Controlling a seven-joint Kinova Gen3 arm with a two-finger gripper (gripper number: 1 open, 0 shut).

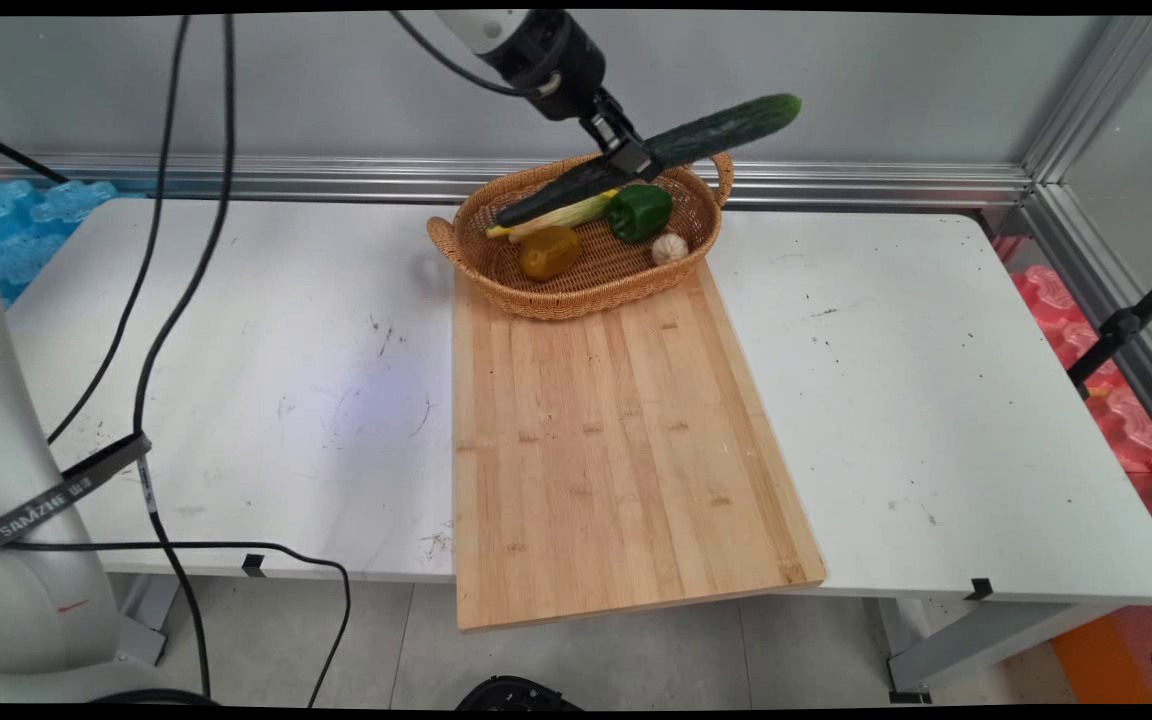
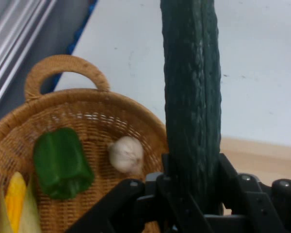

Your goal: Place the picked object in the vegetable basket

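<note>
My gripper [image 1: 634,160] is shut on a long dark green cucumber [image 1: 706,135] and holds it tilted in the air above the wicker basket [image 1: 536,300]. In the hand view the cucumber [image 2: 191,92] rises straight up between my fingers [image 2: 228,170]. Inside the basket lie a green pepper [image 1: 639,211], a garlic bulb [image 1: 669,248], an ear of corn [image 1: 561,214] and a yellow-brown pepper [image 1: 549,251]. The hand view shows the green pepper [image 2: 60,162], the garlic [image 2: 126,154] and the corn [image 2: 14,201] below.
A bare wooden cutting board [image 1: 606,440] lies in front of the basket and overhangs the table's [image 1: 936,400] near edge. Black cables [image 1: 171,300] hang at the left. An aluminium rail [image 1: 836,185] runs along the wall behind.
</note>
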